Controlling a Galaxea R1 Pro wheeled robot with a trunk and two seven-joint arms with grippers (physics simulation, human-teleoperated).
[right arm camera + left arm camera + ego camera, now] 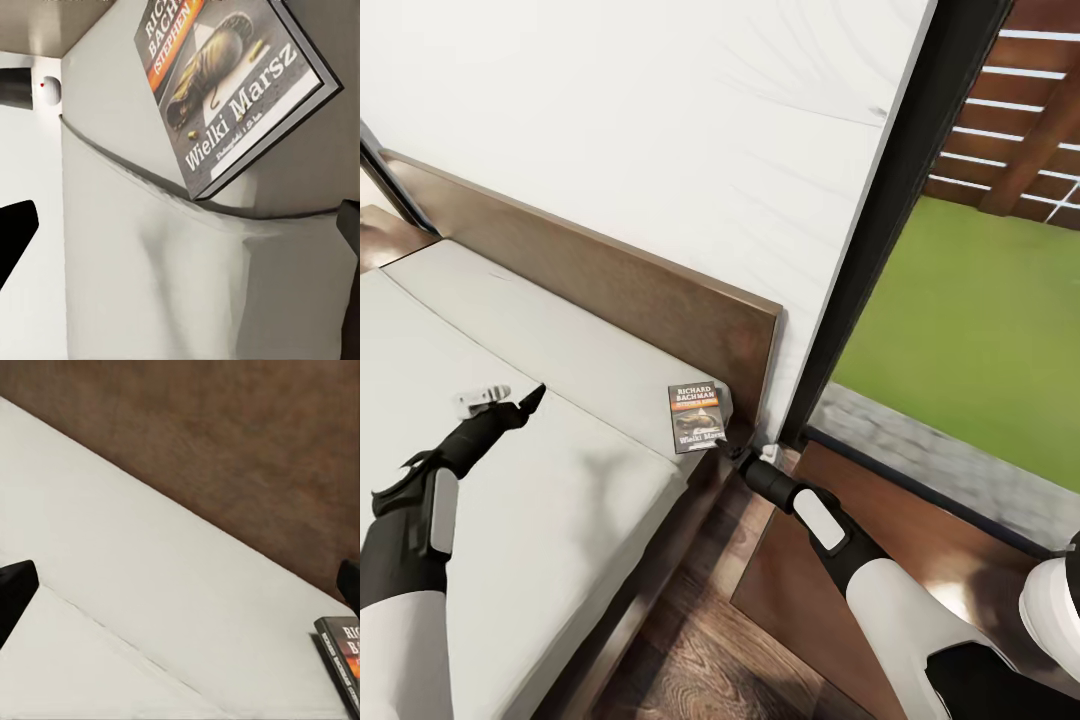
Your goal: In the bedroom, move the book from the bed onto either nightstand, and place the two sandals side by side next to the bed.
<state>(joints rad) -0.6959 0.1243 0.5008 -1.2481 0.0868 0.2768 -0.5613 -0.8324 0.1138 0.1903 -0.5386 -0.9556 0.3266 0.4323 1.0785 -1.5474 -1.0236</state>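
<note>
Lying flat near the corner of the bed (540,480), close to the brown headboard (630,290), the book (696,417) is waiting to be picked up, so the first job is not done yet. The right gripper (738,452) is reaching toward it from the bed's edge, just beside the book's near end, and its jaws are standing apart with nothing between them. The left gripper (530,398) is hanging over the mattress, well apart from the book, and its jaws are open and empty too. Part of a shiny brown nightstand (880,530) is showing under the right arm, with a white lamp base (1052,605) on it. I am guessing all 3 things are left to move: 1 book and 2 sandals.
</note>
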